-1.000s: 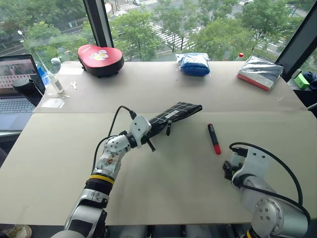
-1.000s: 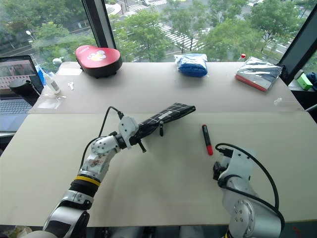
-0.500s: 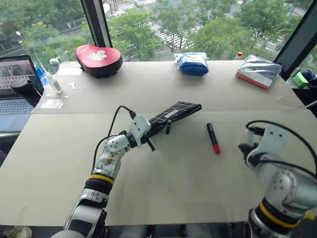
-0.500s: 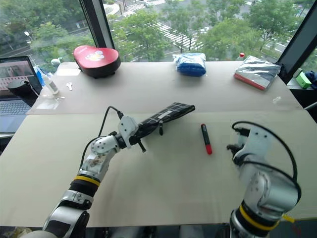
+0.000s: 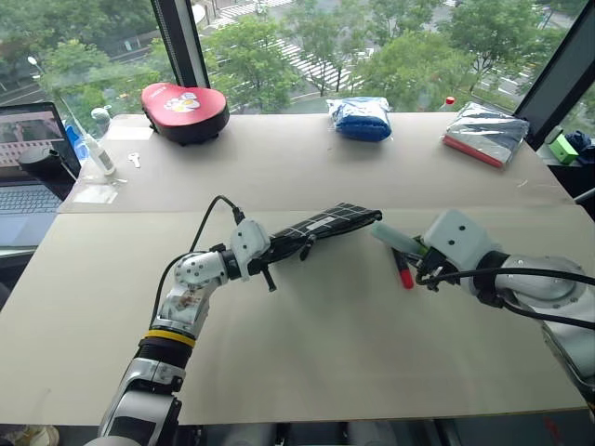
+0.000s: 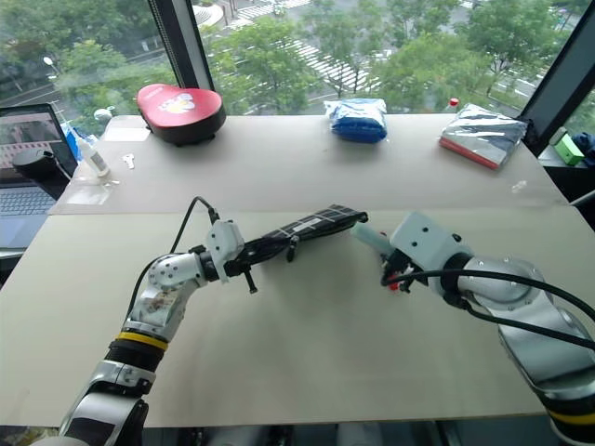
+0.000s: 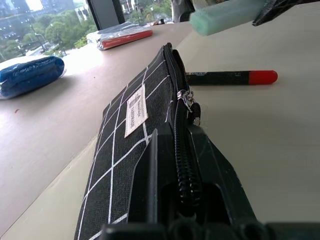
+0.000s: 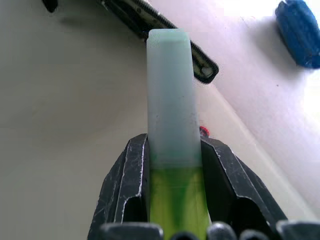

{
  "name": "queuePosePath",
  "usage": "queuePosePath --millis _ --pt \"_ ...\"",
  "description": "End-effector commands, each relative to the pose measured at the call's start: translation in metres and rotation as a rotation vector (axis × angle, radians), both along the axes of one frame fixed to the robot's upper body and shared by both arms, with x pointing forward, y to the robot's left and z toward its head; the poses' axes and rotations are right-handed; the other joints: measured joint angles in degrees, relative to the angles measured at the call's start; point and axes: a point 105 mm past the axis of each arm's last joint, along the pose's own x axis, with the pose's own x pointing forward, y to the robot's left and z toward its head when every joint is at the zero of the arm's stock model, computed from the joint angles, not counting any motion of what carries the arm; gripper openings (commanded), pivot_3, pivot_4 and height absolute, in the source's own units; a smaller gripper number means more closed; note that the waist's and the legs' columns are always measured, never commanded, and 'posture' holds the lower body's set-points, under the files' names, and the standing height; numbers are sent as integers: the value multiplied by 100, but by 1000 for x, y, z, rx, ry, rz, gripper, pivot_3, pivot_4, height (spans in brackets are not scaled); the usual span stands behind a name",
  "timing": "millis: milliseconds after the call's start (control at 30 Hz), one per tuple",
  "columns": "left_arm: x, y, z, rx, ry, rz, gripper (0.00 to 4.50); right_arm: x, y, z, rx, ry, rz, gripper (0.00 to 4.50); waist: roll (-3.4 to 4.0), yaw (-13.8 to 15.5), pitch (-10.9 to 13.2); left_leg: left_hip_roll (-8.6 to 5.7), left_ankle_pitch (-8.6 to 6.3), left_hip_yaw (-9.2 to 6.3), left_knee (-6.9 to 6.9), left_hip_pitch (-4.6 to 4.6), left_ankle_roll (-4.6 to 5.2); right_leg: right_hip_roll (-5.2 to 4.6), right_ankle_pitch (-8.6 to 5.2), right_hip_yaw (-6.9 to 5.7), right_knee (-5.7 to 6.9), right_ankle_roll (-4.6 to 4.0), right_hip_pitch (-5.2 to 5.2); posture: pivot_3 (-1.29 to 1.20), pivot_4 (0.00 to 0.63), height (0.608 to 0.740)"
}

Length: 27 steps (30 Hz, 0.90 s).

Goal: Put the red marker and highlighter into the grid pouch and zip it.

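- Left tool (image 5: 263,261): clenched on one end of the grid pouch (image 5: 321,226), held edge-up just above the desk (image 5: 307,372); pouch and grip unchanged from a second ago, apart from a slight drift toward the robot's left.
- Grid pouch, detail: zipper edge uppermost, pull (image 7: 189,98) part-way along, white label (image 7: 135,109) on the window-side face; far end pointing toward the right arm. Cannot tell how far the mouth stands unzipped.
- Right tool (image 8: 172,185): grasping the highlighter (image 8: 170,100) by its lime green cap, pale body projecting forward past the fingertips.
- Change over the last second: right arm, earlier low at the near desk edge with nothing visible in its tool, now raised and swung in toward the centre, wrist rolled over, highlighter levelled at the pouch.
- Highlighter, place: in the air, tip just beside the far end of the pouch, not yet inside.
- Red marker (image 5: 402,267): lying flat on the desk, partly under the right tool, untouched, same spot as before.
- Meaning for the task: pick-up of the highlighter judged complete; insertion into the pouch mouth next, needing alignment of the tip with the zipper slot.
- Outstanding: marker pick-up and insertion, then zipping.
- Other items at the far desk edge, well apart: blue fabric bundle (image 5: 362,118), silver packet (image 5: 487,135), red case (image 5: 186,111).
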Motion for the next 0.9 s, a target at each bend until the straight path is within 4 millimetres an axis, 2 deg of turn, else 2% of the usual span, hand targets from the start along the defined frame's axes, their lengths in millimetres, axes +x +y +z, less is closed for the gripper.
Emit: queuePosePath --millis 33,167,433,733,900 --pt "-5 -4 11 -13 -42 -17 0 9 15 17 -32 -82 103 1051 -1 4 0 1 0 0 0 -1 -1 0 0 0 1 0 -2 0 150 740" --pt "-9 -5 11 -12 -47 -12 0 17 20 15 -29 -35 138 1051 -2 23 1 1 11 -1 -1 -4 -21 -1 1 0 0 -2 -3 0 150 740" --pt "-12 -4 9 -11 -49 9 0 30 7 10 -22 11 89 1051 -3 37 2 -3 4 -3 5 -12 -9 -9 1 1 0 -2 -10 0 150 740" --pt "-8 -3 9 -12 -48 25 0 4 6 15 122 162 162 1051 -3 58 2 -2 -1 -3 5 -13 -2 -9 1 1 0 -2 -10 0 150 740" --pt "-8 -5 9 -13 -50 22 0 9 -1 11 126 170 100 1051 -3 56 2 0 -5 -3 5 -12 3 -9 1 1 2 -2 -10 0 150 740"
